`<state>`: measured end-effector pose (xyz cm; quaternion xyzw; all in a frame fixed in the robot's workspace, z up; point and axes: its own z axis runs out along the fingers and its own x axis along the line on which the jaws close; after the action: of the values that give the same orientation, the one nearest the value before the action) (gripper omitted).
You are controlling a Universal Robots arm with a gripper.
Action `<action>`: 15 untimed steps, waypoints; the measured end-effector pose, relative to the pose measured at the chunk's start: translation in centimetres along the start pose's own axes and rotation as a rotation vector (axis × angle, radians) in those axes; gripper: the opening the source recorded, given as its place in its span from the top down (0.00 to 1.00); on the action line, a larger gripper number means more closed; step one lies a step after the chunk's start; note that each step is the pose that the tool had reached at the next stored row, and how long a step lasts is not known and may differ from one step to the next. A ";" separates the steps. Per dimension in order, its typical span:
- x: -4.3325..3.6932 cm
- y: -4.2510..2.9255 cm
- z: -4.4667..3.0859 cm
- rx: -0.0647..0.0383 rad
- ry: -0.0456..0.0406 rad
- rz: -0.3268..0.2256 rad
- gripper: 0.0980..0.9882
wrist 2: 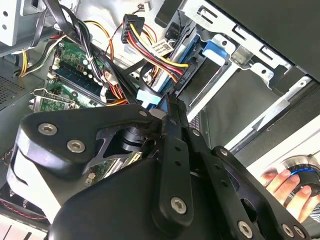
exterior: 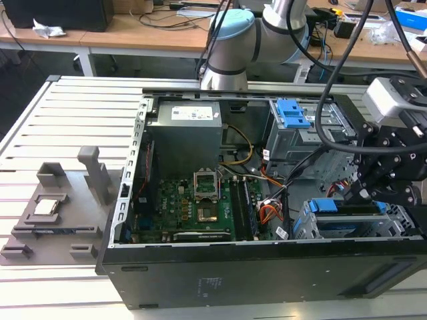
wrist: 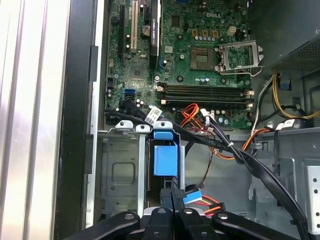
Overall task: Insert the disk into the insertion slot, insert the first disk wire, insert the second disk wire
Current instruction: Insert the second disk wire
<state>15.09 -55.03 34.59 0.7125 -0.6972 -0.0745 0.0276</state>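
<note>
The disk, in its bright blue carrier, lies inside the grey perforated insertion slot at the case's front corner on the exterior view's right. My gripper hangs just over the disk's inner end. In both wrist views its black fingers are pressed together. A blue-tabbed disk wire plug sits at their tips, and its black cable trails away. A second plug with red, yellow and black leads hangs loose near the disk's end.
A taller grey cage with a blue latch stands behind the slot. Loose cables cross between the motherboard and the drive bays. A person's hand rests outside the case. A grey fixture lies on the slatted table.
</note>
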 end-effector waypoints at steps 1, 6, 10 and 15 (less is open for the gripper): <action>0.00 -0.05 0.02 -0.001 -0.0001 0.000 0.97; -0.11 -0.30 0.10 -0.003 -0.0036 0.000 0.97; -0.10 -0.67 0.06 -0.005 -0.0044 0.000 0.97; 0.02 -0.70 0.17 -0.007 -0.0082 -0.001 0.97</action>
<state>15.76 -55.02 34.31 0.7123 -0.6968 -0.0798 0.0271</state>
